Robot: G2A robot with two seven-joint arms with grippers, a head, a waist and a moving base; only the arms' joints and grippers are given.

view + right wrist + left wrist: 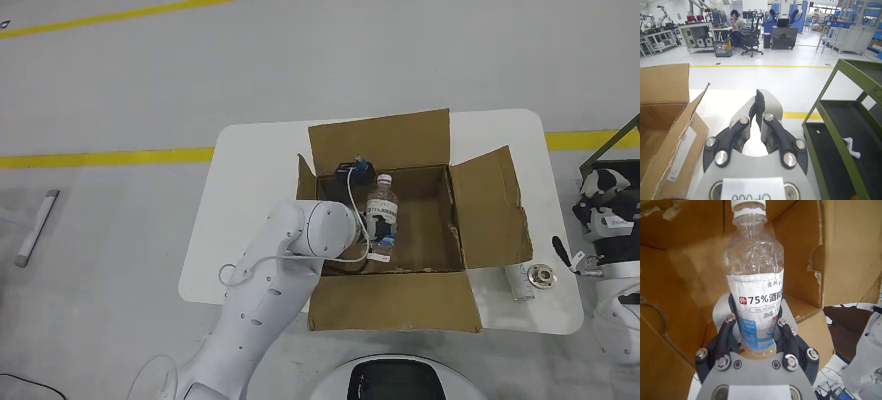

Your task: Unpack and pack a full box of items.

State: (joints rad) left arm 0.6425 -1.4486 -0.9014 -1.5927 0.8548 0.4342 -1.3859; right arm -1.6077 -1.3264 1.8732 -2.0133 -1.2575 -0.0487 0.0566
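Your left gripper [756, 321] clamps the bottle [753, 262] near its base (cap pointing away), probably to steer it inside the box [677, 279].

Grips an alcohol bottle [753, 275] low on its body with the left gripper [755, 315], elbow bent; holds the right gripper [757, 110] closed, pads [761, 103] touching

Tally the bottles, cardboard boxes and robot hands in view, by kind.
Clear plastic bottle with white cap: 1
Open brown cardboard box: 1
Robot hands: 2 (left hand shut on the bottle, right hand shut, empty)
Total: 4
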